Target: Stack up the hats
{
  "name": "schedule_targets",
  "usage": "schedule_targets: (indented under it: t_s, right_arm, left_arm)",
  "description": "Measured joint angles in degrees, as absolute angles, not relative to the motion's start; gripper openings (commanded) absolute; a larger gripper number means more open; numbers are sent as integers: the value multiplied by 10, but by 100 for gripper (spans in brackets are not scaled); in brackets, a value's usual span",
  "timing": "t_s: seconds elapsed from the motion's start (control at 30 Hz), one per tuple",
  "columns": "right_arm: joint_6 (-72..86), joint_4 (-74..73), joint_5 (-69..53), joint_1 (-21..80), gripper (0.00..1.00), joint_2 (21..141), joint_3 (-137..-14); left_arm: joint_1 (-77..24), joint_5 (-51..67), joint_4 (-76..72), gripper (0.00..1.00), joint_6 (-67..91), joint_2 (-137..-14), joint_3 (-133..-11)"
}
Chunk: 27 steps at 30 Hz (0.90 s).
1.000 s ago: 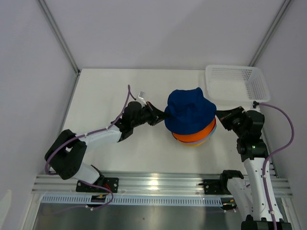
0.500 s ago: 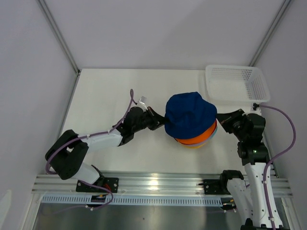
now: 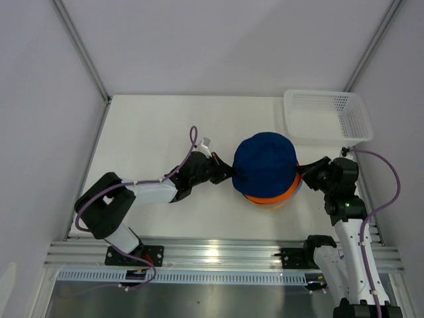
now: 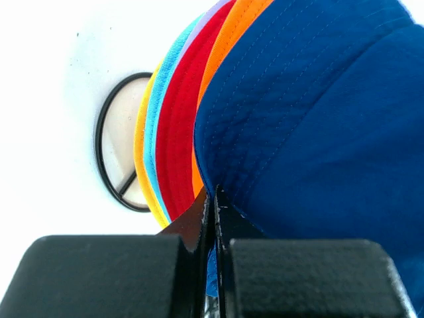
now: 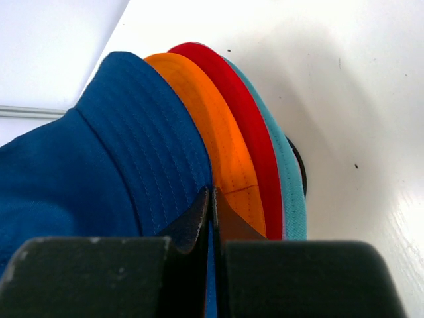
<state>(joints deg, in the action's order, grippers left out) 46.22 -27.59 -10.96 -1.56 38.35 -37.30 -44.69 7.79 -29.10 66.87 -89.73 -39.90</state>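
Observation:
The dark blue hat (image 3: 266,163) sits on top of a pile of hats on the black wire stand (image 4: 109,165). Below it show the brims of the orange hat (image 5: 225,139), the red hat (image 5: 248,126), the lavender hat (image 4: 211,14), the teal hat (image 5: 291,199) and the yellow hat (image 4: 140,149). My left gripper (image 3: 228,173) is shut on the blue hat's left brim (image 4: 218,165). My right gripper (image 3: 302,173) is shut on the right brim (image 5: 165,152) of that same hat.
A white mesh basket (image 3: 326,114) stands at the back right of the white table (image 3: 152,132), just beyond my right arm. Grey walls close in the back and both sides.
The blue hat has come down over the pile, so less orange brim shows. Both grippers came lower with it, still shut on its brim.

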Motion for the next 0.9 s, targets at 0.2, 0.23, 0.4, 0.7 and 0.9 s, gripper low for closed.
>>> schedule_targets:
  t_s: [0.2,0.23,0.4,0.7,0.9]
  right_arm:
    - [442,-280,-105,-16,0,393,-375]
    - [436,-281,-104,-17,0,396,-376]
    - [419,-265,-104,-23,0,424,-377]
    - [374,-241,-107,-28,0,490,-391]
    - [328,-201,-125,-28,0,585,-440]
  left_arm:
    - [-459,71,-293,4,638,-914,-412]
    - [-464,65,-290,5,628,-914,-415]
    - [-491,47,-272,9,594,-923,-431]
    - [-498,25,-196,35,555,-894,-378]
    - [-490,-30,-127,53,521,-740,-361]
